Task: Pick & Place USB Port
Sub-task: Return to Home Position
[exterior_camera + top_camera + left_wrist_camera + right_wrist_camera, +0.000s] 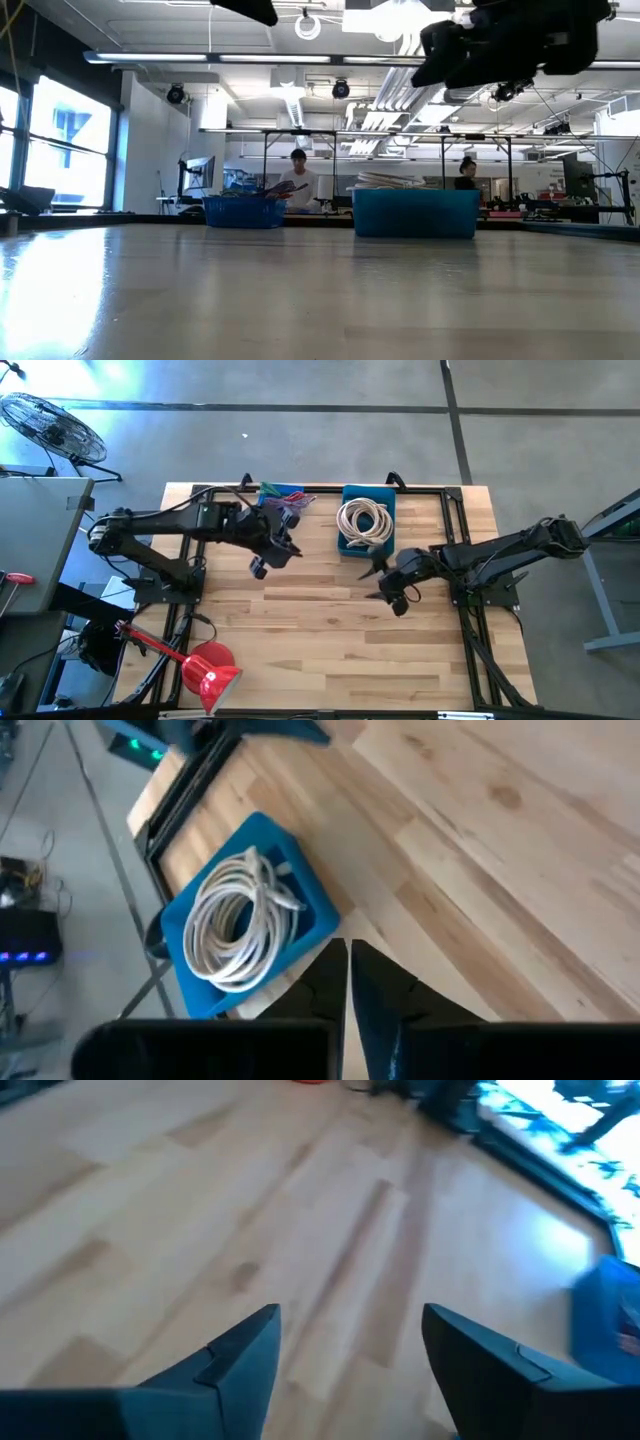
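Left gripper (347, 955): in air over table (330, 645), just left of dark blue bin (349, 547); fingers pressed together, nothing held.
Right gripper (352, 1318): in air just beside dark blue bin, on side facing table's near edge; fingers spread wide, nothing between.
White HDMI cable (362, 518): coiled inside dark blue bin.
Blue bin (243, 212): left of dark blue bin, near same far edge; coloured cables (285, 496) inside.

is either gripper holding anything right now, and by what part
Nothing is held. The left gripper is shut on nothing; the right gripper is open and empty.
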`<state>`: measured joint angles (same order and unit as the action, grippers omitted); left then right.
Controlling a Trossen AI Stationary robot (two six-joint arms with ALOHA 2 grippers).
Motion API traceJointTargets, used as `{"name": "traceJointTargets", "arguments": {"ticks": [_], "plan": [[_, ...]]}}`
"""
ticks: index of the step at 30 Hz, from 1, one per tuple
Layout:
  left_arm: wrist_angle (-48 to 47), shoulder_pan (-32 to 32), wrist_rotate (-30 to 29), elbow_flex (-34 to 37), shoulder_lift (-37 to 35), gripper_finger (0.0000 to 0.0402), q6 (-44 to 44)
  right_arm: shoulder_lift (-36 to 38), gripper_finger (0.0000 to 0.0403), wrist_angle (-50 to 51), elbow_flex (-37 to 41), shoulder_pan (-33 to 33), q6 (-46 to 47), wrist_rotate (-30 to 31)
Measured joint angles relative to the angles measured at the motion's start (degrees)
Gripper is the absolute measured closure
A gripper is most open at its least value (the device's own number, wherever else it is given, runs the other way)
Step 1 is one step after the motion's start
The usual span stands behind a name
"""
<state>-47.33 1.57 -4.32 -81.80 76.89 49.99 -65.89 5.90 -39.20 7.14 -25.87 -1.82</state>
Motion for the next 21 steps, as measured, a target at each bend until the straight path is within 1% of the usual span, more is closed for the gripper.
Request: {"name": "traceJointTargets", "arguments": {"ticks": [3, 5, 8, 11, 12, 16, 18, 21], "plan": [[-0.9, -0.9, -1.9, 0.0, -0.2, 0.0389, 0.3, 0.2, 0.019, -1.1, 0.0, 0.0, -0.1, 3.9], [-2.0, -0.9, -3.7, 0.0, -0.6, 0.0396, 0.3, 0.7, 0.022, -1.6, 0.0, 0.0, -0.3, 6.4], [-3.5, -0.8, -5.9, 0.1, -1.4, 0.0398, -0.1, 2.1, 0.0286, -1.6, 0.0, 0.0, -0.6, 9.3], [-4.3, -0.9, -8.3, 0.0, -3.3, 0.04, -0.7, 4.4, 0.0371, -1.5, 0.0, 0.0, -2.3, 11.6], [-5.1, -0.9, -8.5, 0.1, -4.3, 0.04, -1.1, 5.3, 0.0386, -1.5, 0.0, 0.0, -3.0, 12.0], [-6.4, -0.9, -10.2, 0.0, -8.0, 0.0401, -3.9, 9.7, 0.0391, -1.8, -0.1, 0.0, -3.8, 14.9], [-6.9, -0.9, -10.9, 0.0, -10.1, 0.0401, -4.3, 12.8, 0.0399, -1.1, -0.1, 0.0, -5.7, 16.8], [-8.1, -0.9, -11.2, 0.0, -13.2, 0.0401, -4.1, 17.2, 0.04, -0.1, -0.4, -0.1, -7.0, 18.1]]}}
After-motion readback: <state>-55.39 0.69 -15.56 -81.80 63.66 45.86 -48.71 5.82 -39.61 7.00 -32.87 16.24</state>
